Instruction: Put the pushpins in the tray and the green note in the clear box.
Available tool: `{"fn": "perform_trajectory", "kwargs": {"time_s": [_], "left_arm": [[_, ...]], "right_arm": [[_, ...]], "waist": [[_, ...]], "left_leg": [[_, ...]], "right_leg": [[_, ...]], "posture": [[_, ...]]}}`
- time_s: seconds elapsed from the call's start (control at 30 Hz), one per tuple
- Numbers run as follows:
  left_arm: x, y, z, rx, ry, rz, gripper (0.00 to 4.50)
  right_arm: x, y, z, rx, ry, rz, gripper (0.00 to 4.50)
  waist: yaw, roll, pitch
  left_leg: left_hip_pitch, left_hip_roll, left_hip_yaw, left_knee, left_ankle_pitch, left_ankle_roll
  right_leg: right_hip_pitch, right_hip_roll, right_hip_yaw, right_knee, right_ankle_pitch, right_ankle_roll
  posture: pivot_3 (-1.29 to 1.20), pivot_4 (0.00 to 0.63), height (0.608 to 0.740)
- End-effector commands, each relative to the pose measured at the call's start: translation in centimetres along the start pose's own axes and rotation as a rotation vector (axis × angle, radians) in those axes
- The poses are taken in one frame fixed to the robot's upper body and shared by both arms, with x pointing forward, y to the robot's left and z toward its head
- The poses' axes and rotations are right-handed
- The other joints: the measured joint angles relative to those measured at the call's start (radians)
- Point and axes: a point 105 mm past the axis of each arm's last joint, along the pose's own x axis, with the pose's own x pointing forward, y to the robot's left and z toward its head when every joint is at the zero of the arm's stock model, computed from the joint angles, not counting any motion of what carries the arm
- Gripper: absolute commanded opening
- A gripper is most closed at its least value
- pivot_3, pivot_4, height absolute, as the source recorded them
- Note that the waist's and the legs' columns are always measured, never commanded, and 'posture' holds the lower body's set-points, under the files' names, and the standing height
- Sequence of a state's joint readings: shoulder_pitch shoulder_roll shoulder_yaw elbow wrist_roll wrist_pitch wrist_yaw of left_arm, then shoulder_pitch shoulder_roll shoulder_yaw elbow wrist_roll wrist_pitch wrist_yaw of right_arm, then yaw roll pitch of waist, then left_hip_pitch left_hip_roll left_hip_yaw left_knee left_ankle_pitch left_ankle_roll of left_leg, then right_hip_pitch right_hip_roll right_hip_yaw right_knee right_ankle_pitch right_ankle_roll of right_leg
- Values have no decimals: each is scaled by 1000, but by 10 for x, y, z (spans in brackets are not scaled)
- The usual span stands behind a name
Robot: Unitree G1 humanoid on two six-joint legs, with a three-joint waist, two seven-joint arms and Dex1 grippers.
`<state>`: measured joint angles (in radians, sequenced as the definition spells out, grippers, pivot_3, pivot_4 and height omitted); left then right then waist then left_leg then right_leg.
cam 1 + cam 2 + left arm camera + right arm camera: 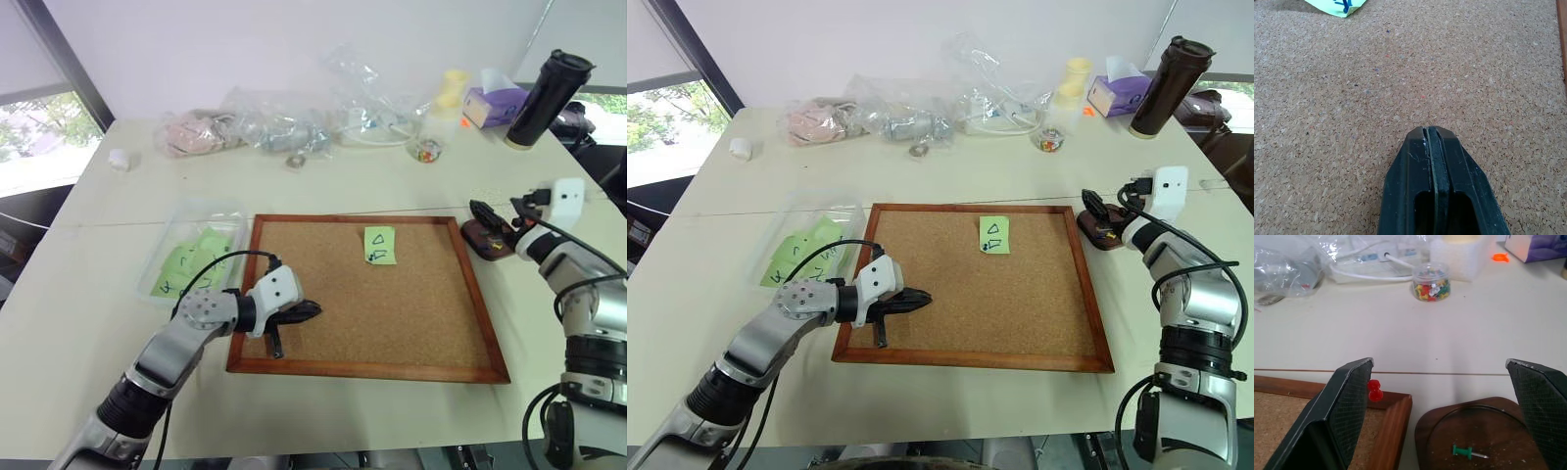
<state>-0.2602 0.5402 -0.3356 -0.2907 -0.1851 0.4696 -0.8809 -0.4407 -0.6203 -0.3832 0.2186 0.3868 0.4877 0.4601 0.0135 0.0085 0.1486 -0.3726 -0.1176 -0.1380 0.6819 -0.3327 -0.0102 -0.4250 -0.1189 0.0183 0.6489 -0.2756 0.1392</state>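
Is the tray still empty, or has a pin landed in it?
Not empty: one green pushpin lies on its side in the tray, below the open right gripper.

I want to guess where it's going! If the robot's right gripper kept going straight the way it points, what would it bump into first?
Probably the small jar of coloured pins far across the table. The open right gripper points level over the tray, so it likely passes above it; depth is hard to judge.
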Motion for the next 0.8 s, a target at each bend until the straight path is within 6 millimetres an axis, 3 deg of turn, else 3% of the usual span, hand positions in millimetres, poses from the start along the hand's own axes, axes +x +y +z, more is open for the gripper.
{"fn": "perform_trajectory", "kwargs": {"time_s": [0.03, 0.27, 0.53, 0.8], "left_arm": [[2, -3, -7, -13, 22, -10, 0], [2, -3, -7, -18, 23, -4, 0], [0, -4, -8, -19, 25, -4, 0], [1, -5, -7, -20, 21, -7, 0]], "right_arm": [[-5, -14, 9, -36, -26, -43, 4418], [-9, -31, -11, -60, 27, -87, 4418], [-10, -33, -37, -86, 87, -89, 4418], [-10, -33, -40, -106, 93, -83, 4418]], "waist": [[0, 0, 0], [0, 0, 0], [-1, 0, 0], [-1, 0, 0]], "left_leg": [[0, 0, 0, 0, 0, 0], [0, 0, 0, 0, 0, 0], [0, 0, 0, 0, 0, 0], [0, 0, 0, 0, 0, 0]], "right_leg": [[0, 0, 0, 0, 0, 0], [0, 0, 0, 0, 0, 0], [0, 0, 0, 0, 0, 0], [0, 0, 0, 0, 0, 0]], "posture": [[0, 150, 740], [0, 150, 740], [0, 150, 740], [0, 150, 740]]}}
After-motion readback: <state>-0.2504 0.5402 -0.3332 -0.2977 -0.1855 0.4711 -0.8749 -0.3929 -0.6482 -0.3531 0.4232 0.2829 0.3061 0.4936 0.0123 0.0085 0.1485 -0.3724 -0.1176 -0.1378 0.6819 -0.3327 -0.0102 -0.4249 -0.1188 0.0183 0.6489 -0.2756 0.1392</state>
